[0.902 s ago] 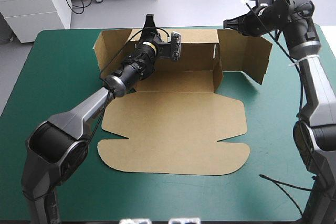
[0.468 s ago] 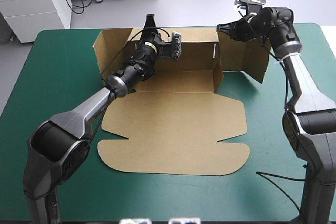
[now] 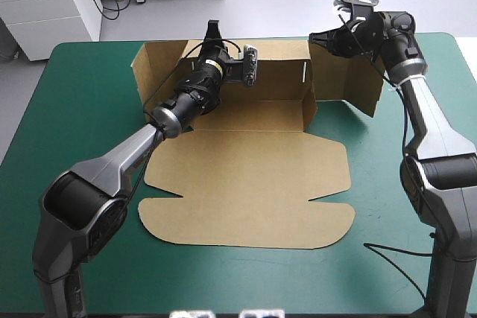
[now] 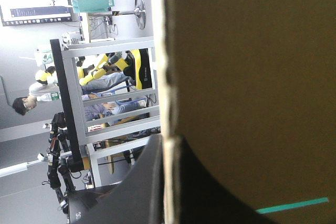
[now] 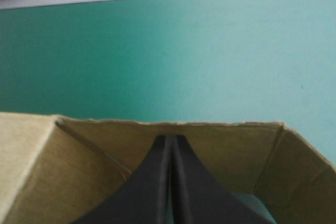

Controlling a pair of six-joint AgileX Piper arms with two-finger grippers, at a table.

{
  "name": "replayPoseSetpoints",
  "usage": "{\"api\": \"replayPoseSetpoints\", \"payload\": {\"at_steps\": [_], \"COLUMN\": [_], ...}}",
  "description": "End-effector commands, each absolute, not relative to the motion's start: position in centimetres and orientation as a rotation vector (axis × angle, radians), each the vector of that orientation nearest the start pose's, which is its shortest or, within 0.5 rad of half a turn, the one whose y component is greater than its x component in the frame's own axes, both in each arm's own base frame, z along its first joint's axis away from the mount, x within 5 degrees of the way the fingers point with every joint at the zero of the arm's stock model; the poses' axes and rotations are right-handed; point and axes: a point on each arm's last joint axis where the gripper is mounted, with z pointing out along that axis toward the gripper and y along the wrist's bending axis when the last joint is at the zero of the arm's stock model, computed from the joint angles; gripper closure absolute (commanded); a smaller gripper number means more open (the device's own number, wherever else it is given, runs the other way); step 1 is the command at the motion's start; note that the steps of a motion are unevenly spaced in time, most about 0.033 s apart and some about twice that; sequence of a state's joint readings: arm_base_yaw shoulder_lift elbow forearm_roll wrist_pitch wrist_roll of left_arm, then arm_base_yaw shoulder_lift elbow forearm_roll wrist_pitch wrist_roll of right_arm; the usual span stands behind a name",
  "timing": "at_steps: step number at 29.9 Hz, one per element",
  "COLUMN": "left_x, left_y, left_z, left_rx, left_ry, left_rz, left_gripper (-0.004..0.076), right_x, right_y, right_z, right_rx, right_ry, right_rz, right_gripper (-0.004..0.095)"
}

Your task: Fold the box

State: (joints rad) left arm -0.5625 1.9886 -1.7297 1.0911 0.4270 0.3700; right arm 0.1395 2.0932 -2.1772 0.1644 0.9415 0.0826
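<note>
Box of brown board sits in the middle of the desk, on the teal-green cover. Its big lid lies flat on the near side. Its back wall and side walls stand up on the far side.

The left claw is at the top of the back wall, toward the left end. Its black fingers pinch the wall's top edge, one finger on each side of the board.

The right claw is up by the back wall's right corner. Its two fingers are pressed together in one point, and the tip is just beside the wall's top edge. The two claws are well apart.
</note>
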Motion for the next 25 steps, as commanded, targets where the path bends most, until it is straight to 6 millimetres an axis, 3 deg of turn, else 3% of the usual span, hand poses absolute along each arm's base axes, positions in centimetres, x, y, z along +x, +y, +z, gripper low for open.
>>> {"api": "replayPoseSetpoints", "payload": {"at_steps": [1, 8, 13, 19, 25], "left_x": [41.5, 41.5, 41.5, 41.5, 41.4], "left_y": [-22.1, -22.0, -21.7, -21.2, -20.9], "left_z": [34.4, 34.6, 34.5, 34.3, 34.2], "left_rx": [1.479, 1.476, 1.475, 1.473, 1.463], "left_ry": [1.303, 1.301, 1.334, 1.392, 1.433], "left_rz": [0.953, 0.954, 0.977, 1.02, 1.033], "left_gripper": [0.0731, 0.0731, 0.0731, 0.0731, 0.0731], "right_x": [46.2, 44.2, 42.5, 38.7, 33.9], "right_y": [7.5, 7.5, 8.7, 9.1, 8.0], "right_z": [37.9, 36.4, 38.1, 40.8, 39.6], "right_rx": [-0.045, -0.156, -0.236, -0.301, -0.369], "right_ry": [2.313, 2.572, 2.536, 2.501, 2.587], "right_rz": [0.298, 0.275, 0.331, 0.311, 0.236], "right_gripper": [0.0908, 0.0908, 0.0908, 0.0908, 0.0908]}}
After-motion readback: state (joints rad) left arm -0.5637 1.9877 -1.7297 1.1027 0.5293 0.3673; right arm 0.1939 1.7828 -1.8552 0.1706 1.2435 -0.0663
